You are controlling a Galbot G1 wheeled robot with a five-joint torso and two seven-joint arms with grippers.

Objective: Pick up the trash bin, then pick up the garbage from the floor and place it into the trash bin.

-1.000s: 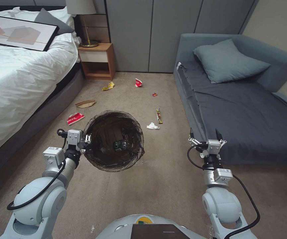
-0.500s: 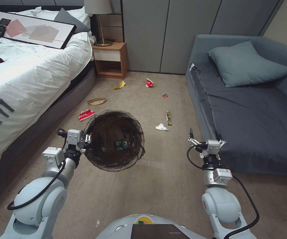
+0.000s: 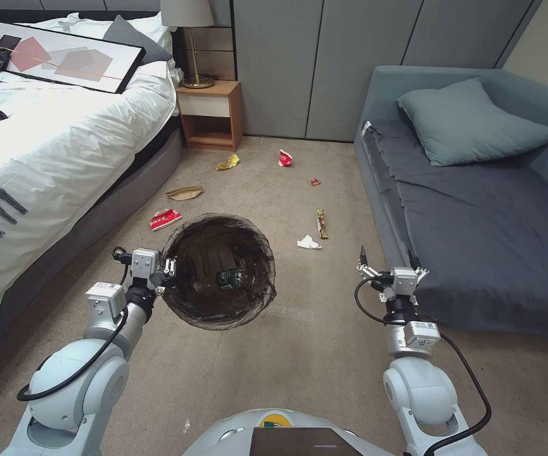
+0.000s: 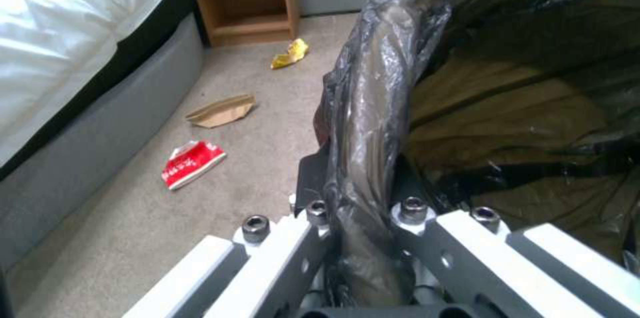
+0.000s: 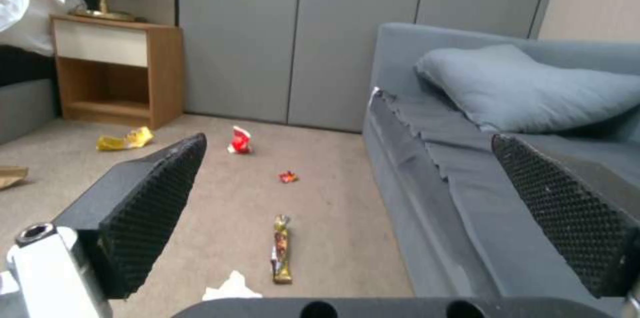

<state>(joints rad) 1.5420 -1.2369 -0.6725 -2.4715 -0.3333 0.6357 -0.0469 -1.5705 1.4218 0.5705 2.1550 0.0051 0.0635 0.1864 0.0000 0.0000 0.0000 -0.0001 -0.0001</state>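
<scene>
Head downward; wrists forward, low.

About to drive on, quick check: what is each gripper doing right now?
Left gripper: shut on the bag-lined rim of the round trash bin.
Right gripper: open, holding nothing.

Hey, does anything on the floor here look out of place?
Yes: litter is scattered on the carpet: a red wrapper, brown paper bag, yellow wrapper, striped wrapper and crumpled white paper.
</scene>
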